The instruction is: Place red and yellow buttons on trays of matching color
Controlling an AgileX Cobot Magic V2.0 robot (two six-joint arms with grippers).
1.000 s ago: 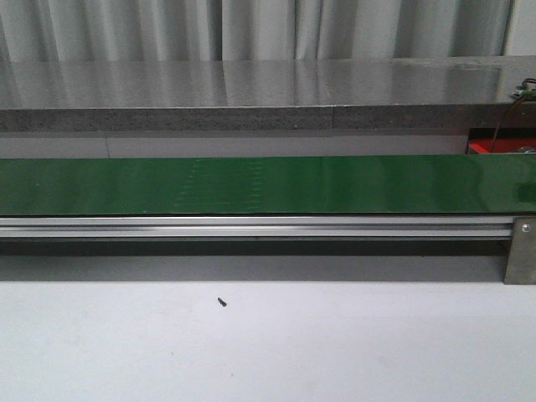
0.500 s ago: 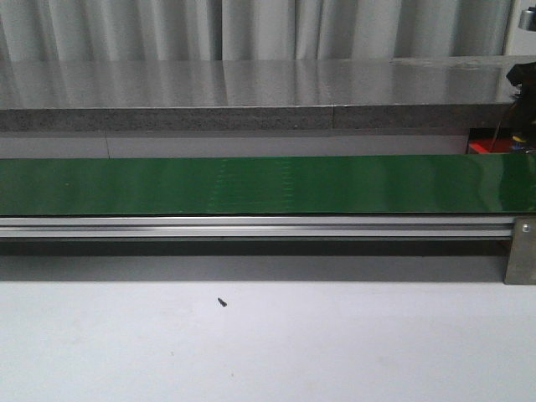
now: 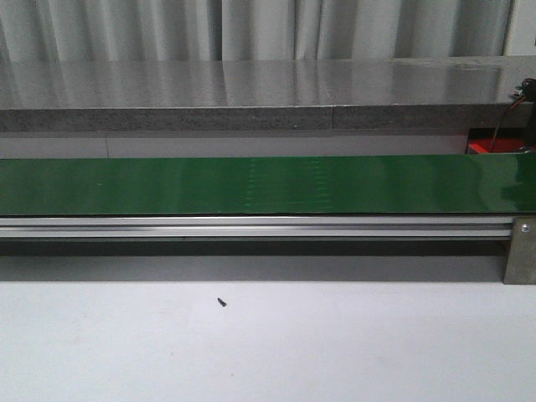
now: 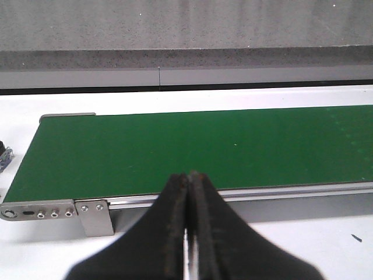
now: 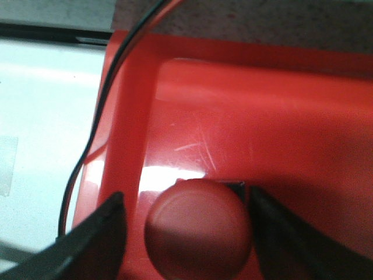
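Observation:
A round red button point(image 5: 198, 233) rests on the floor of the red tray point(image 5: 262, 116) in the right wrist view. My right gripper point(image 5: 186, 195) is open around it, one dark finger on each side, with a visible gap on at least one side. In the front view only a corner of the red tray point(image 3: 480, 147) shows at the far right, behind the belt. My left gripper point(image 4: 189, 178) is shut on nothing and hovers over the white table in front of the belt's end. No yellow button or yellow tray is in view.
The green conveyor belt point(image 3: 251, 184) runs across the front view on an aluminium rail point(image 3: 251, 226), with a grey counter point(image 3: 251, 92) behind it. A black cable point(image 5: 99, 134) runs along the red tray's rim. A small dark speck point(image 3: 222, 302) lies on the white table.
A faint mark on the belt has drifted to the right. The dark shape at the far right edge rose half a second ago and has dropped back.

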